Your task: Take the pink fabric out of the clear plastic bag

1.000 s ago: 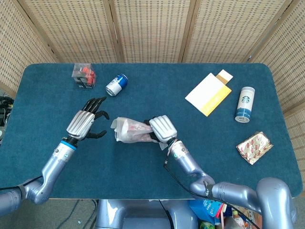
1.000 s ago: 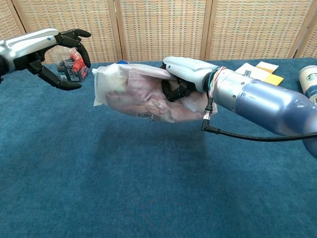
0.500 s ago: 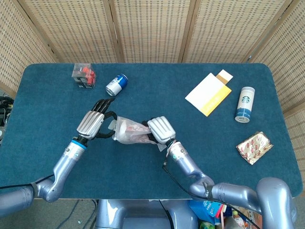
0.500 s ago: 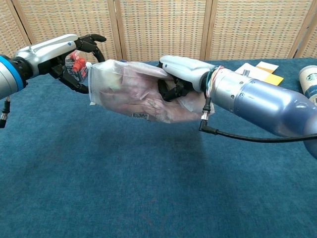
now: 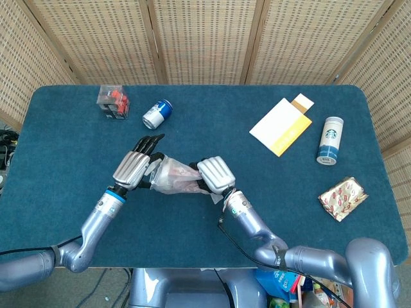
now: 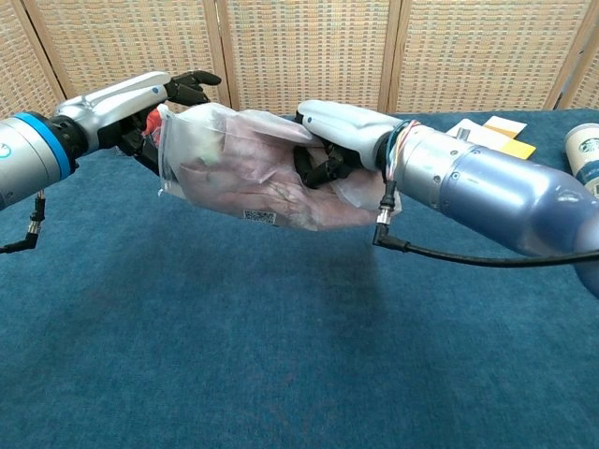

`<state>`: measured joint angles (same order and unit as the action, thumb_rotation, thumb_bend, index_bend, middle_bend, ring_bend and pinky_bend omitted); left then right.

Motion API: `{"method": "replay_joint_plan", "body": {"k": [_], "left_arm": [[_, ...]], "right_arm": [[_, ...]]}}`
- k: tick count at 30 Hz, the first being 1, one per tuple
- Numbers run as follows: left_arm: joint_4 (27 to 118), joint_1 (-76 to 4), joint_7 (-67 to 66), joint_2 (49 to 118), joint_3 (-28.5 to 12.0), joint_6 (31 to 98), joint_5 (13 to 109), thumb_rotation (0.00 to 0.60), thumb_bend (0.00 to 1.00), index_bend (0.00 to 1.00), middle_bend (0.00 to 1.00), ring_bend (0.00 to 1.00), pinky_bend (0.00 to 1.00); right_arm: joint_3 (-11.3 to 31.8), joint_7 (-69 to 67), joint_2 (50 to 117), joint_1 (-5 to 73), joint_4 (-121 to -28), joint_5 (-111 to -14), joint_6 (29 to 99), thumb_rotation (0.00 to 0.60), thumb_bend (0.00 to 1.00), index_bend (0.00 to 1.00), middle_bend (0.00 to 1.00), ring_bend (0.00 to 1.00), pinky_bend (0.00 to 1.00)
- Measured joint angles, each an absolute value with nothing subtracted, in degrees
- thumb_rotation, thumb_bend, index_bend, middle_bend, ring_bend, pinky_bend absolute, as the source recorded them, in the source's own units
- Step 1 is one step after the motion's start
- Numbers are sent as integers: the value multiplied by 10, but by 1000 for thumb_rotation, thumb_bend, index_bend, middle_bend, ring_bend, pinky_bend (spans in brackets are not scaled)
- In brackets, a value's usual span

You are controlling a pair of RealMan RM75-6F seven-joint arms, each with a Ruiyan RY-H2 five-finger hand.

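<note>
The clear plastic bag (image 5: pixel 168 183) (image 6: pixel 309 208) hangs above the blue table, held level between my two hands. The pink fabric (image 5: pixel 184 173) (image 6: pixel 229 164) shows crumpled inside it. My right hand (image 5: pixel 215 174) (image 6: pixel 339 126) grips the bag's closed right end, fingers curled over the top. At the bag's left, open end is my left hand (image 5: pixel 136 167) (image 6: pixel 131 101). Its fingers reach straight over the top edge of the mouth, and dark fingertips show behind and below that edge. The frames do not show a firm grip there.
A blue can (image 5: pixel 157 113) and a clear box with red contents (image 5: pixel 113 101) lie at the back left of the table (image 5: pixel 64 147). On the right are a white and yellow envelope (image 5: pixel 280 126), a Starbucks cup (image 5: pixel 330 140) and a gold patterned packet (image 5: pixel 343 198).
My left hand has moved right, from a gap beside the bag to the bag's open end, fingers now over its mouth. The right hand and bag shifted slightly left.
</note>
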<state>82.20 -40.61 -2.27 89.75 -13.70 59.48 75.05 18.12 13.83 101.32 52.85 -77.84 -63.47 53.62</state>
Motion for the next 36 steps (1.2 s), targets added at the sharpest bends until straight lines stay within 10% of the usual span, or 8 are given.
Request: {"method": "replay_joint_plan", "body": {"k": [10,17,27,32,36], "left_arm": [[808,-416,-10,922,-133,595,751,600,265,435,0,0,0],[804,-418,-17,932,-132,597,745,600,392,670,0,0,0],[799,-423,-12,943,-130,577,724,600,400,738,0,0,0],[798,-428,-17,945,-134,569,712,600,401,742,0,0,0],[795,-429,-23,947,-136,569,704,600,400,742,0,0,0]], "right_arm": [[184,141,1011,531,-787,-630,540,600,929,594,608,524,603],[180,144,1006,529,-790,-626,538,600,929,594,608,524,603],[170,134,979,525,-806,-621,513,600,924,534,483,492,580],[164,129,947,524,-829,-609,483,600,378,155,22,74,268],[164,118,923,518,-845,-596,476,600,78,85,0,0,163]]}}
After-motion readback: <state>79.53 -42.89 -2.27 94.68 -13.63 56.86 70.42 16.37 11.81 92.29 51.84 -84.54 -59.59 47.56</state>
